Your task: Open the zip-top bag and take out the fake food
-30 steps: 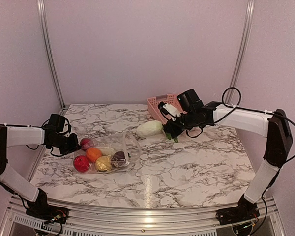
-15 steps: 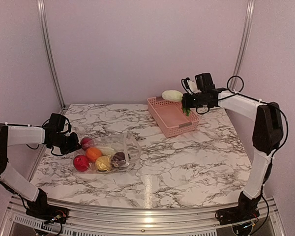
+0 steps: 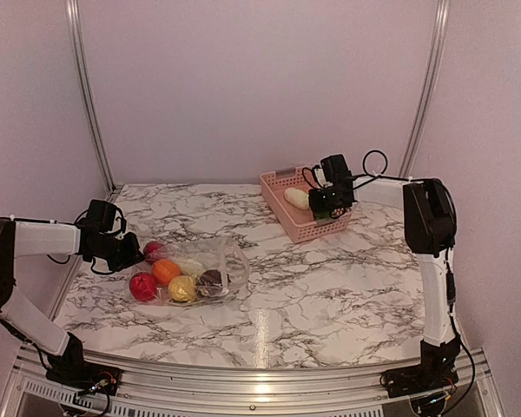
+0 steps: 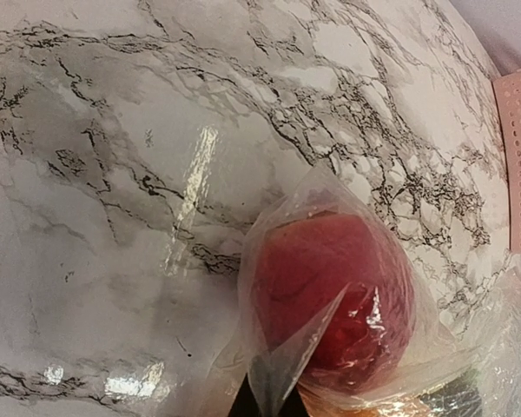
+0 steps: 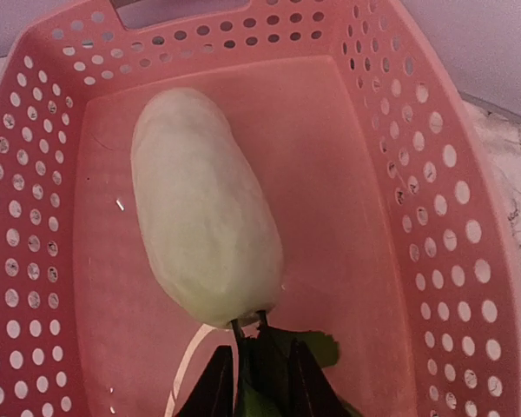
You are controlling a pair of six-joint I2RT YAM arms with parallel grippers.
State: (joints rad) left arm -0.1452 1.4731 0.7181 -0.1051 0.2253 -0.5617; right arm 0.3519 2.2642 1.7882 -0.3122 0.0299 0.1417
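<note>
Now R end effector [image 5: 259, 382] releases pale veg [image 5: 204, 208] inside basket [image 5: 434, 217].

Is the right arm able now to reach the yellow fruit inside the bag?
Probably not yet. The right gripper is releasing the leaves of the pale vegetable inside the pink basket; the yellow fruit lies inside the zip-top bag.

The right gripper [image 3: 317, 207] has carried the pale leafy vegetable [image 3: 296, 198] from just left of the pink basket [image 3: 323, 231], up over its far rim, and down inside. The vegetable now lies on the basket floor. The right arm [image 3: 430, 217] still reaches into the basket.
</note>
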